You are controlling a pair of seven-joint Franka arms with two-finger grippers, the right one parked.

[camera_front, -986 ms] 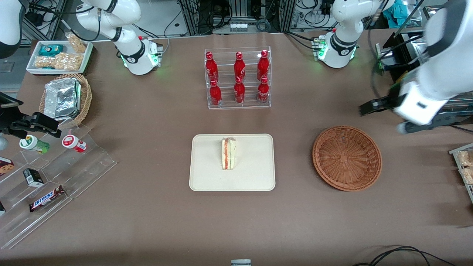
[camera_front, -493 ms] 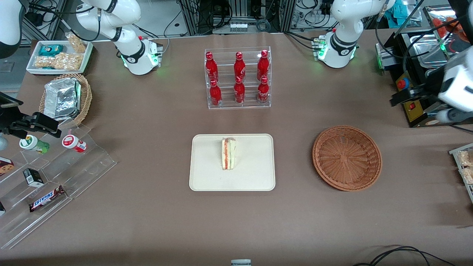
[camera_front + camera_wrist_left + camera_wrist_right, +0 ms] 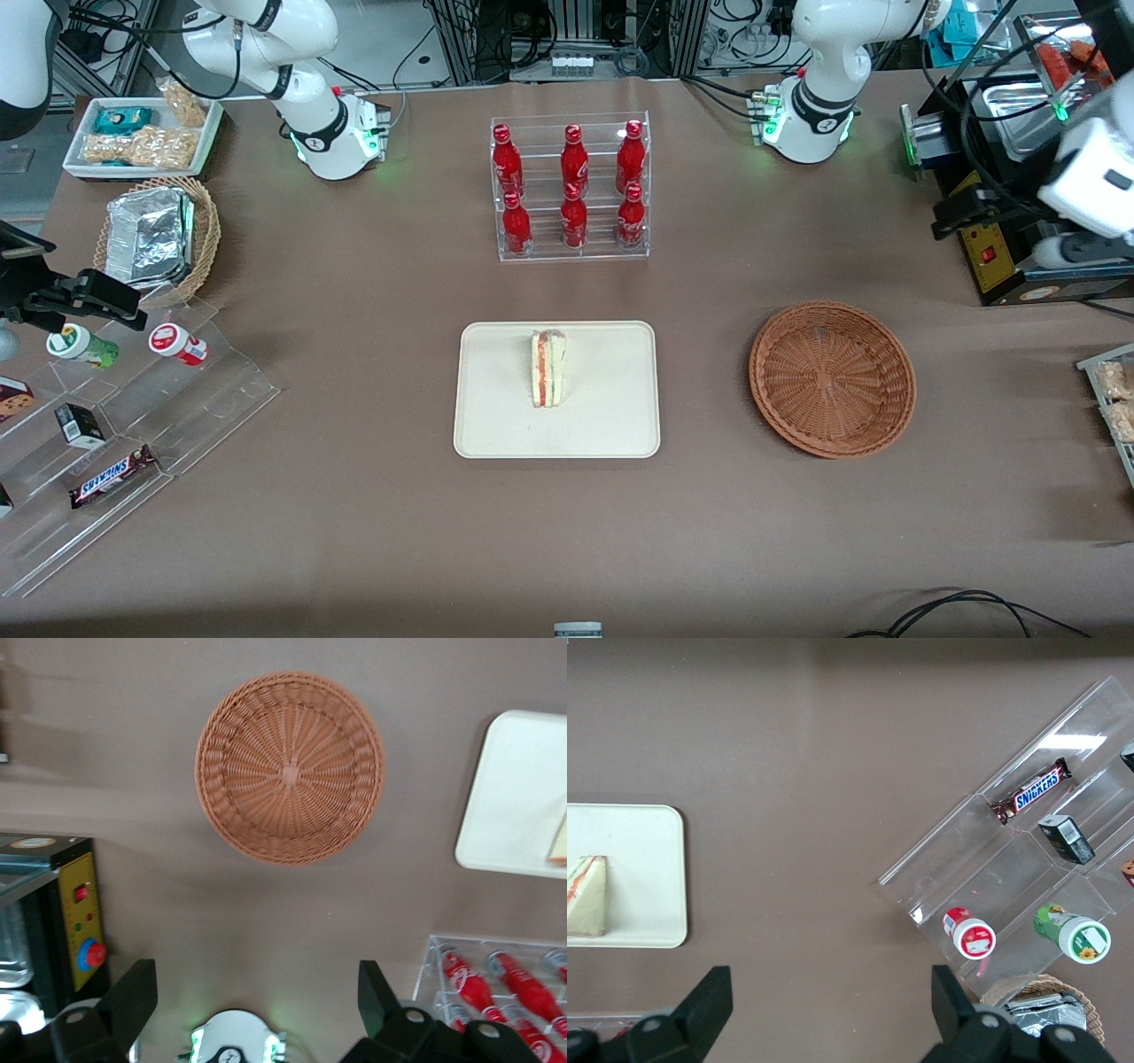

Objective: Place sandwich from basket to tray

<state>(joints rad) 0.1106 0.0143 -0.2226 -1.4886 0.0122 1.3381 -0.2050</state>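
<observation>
Sandwich (image 3: 548, 369) count in the front view is one, standing mid-tray (image 3: 496, 425), with one empty basket (image 3: 832, 378) at the tray's 3 o'clock and six bottles (image 3: 571, 188) at its 12, so the step in hand looks like parking: the gripper (image 3: 961, 214) should stay high toward the working arm's end. From the left wrist, the gripper (image 3: 257, 997) is spread wide and empty above one basket (image 3: 290, 767); the right wrist view shows one sandwich (image 3: 586, 896) on the tray (image 3: 647, 873).
</observation>
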